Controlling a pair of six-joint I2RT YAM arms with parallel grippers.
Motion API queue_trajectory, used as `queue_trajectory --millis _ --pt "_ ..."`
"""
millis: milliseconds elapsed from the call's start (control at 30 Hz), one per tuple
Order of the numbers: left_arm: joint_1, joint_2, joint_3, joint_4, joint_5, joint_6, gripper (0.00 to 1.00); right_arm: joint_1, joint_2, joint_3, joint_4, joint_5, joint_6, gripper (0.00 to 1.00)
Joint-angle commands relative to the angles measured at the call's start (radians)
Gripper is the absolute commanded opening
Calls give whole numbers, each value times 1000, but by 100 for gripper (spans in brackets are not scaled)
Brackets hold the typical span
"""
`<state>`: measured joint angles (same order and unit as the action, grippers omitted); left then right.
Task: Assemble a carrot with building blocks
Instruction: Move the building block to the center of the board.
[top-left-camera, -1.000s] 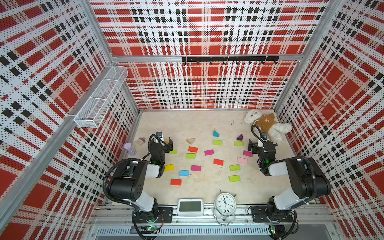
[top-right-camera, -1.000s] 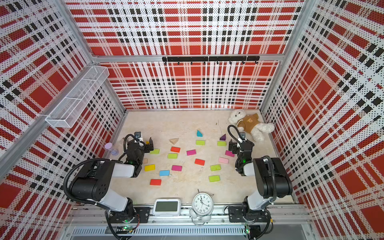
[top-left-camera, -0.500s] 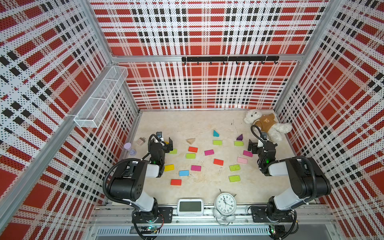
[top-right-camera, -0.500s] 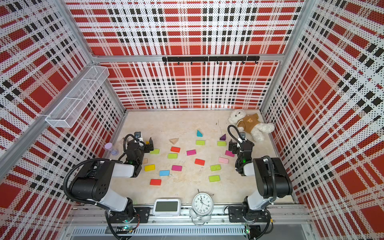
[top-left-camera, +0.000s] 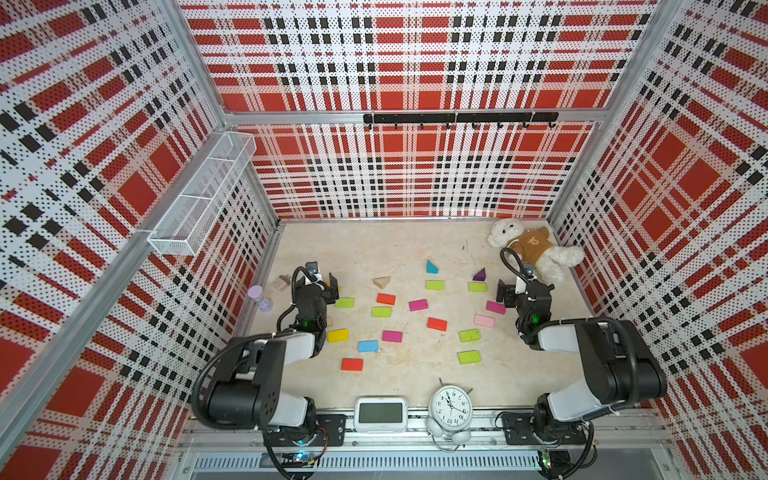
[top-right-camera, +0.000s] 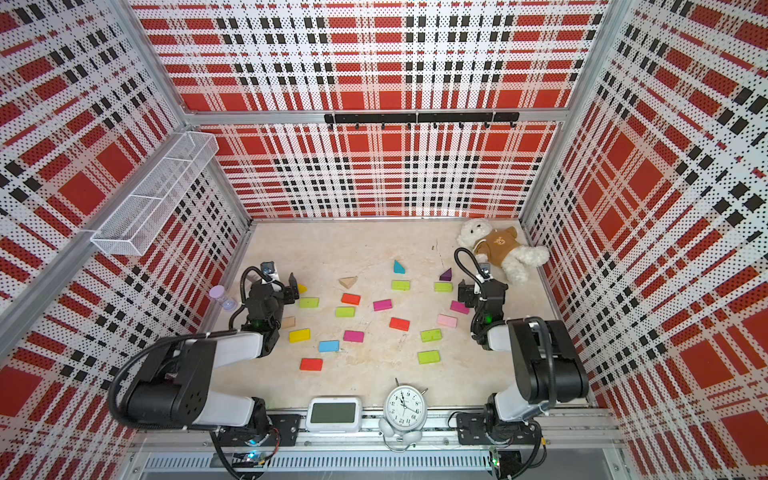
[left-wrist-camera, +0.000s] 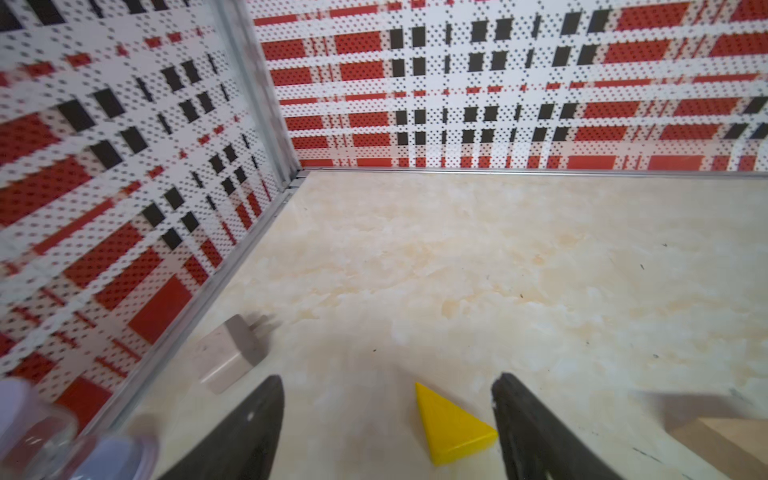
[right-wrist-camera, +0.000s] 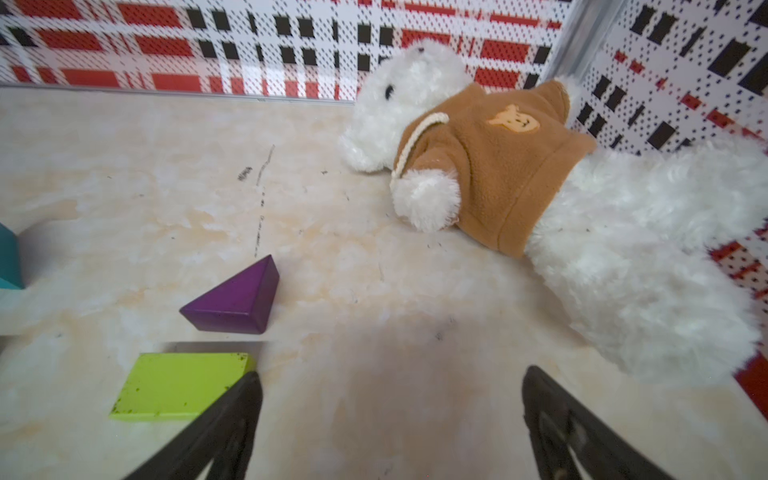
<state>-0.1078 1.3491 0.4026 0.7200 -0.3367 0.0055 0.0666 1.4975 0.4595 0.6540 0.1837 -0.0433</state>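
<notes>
My left gripper (left-wrist-camera: 388, 424) hangs low over the desk (left-wrist-camera: 457, 257), jaws apart above yellow wedge (left-wrist-camera: 451, 428); right gripper (right-wrist-camera: 390, 419) likewise spread, beside lime brick (right-wrist-camera: 178, 386).

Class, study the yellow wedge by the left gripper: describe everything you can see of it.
The yellow wedge is a small triangular prism, glossy painted, probably wood, unmarked. It lies flat, triangular face up, on the marbled table, below the open left gripper. The fingers are clear of it. Nothing else touches it.
</notes>
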Motion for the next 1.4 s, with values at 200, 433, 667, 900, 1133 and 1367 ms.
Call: queue_trajectory --millis 200,433,667,900,1133,1367 --pt "-96 -197 349 -918 30 -327 83 122 -103 474 -732 -29 134 90" --pt "-158 -135 354 -1099 42 -365 87 282 27 655 -910 -219 174 84" --pt "-131 -42 356 -1074 102 -358 86 354 80 669 -855 -360 261 84" --pt "-113 137 434 -1057 182 -309 76 370 121 682 -850 -415 295 82" --pt "-106 255 527 -1110 236 -294 75 383 143 709 -873 -411 309 81" --pt "-96 326 580 -1160 233 -297 75 384 173 736 -883 -423 316 81"
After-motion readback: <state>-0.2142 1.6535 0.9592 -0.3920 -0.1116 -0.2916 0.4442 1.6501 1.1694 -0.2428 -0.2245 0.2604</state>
